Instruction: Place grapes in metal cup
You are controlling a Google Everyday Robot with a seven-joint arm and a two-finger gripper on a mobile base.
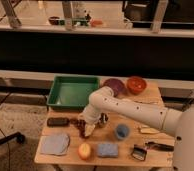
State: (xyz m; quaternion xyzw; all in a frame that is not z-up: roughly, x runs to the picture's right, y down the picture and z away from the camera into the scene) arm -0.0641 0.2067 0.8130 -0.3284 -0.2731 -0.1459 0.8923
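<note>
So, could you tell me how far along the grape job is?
Nothing looks done yet: the grapes lie outside the metal cup. The gripper is down over them; a grasp isn't clear. Left: lifting them and dropping them into the cup.
</note>
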